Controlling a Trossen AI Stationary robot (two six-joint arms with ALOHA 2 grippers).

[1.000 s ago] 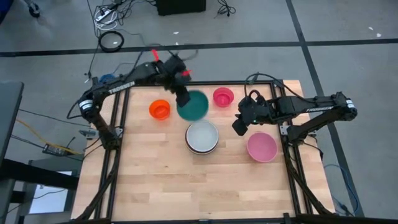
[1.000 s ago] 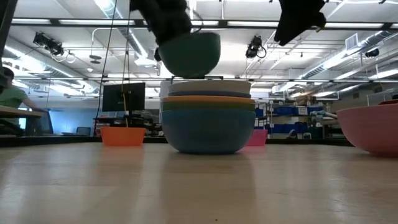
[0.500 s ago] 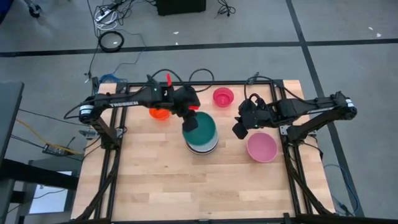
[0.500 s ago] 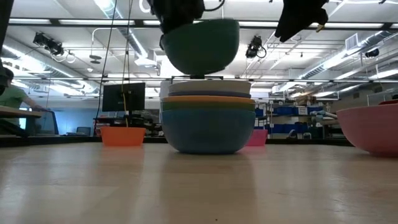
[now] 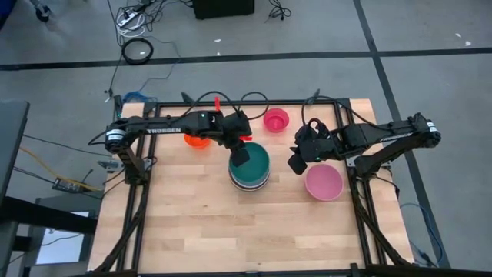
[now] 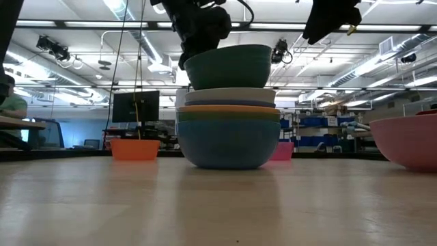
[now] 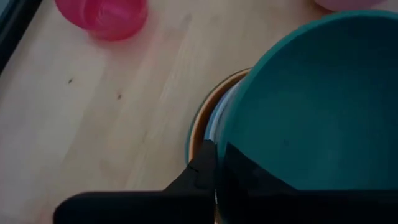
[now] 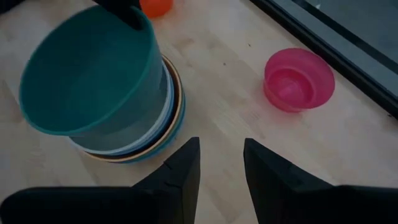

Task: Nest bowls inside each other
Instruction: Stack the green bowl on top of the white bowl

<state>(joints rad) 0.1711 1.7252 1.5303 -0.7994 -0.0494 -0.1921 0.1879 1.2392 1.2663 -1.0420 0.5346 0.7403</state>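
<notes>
Teal bowl (image 5: 250, 161) now just above the stack (image 6: 228, 133) (not yet seated), left hand (image 5: 240, 156) clamped on its rim.

From overhead I get even, bright light with soft shadows on the worktop (image 5: 192, 215). At table height, ceiling lights (image 6: 130, 14) glare and silhouette the arms. My left wrist picture is blurred close up.
</notes>
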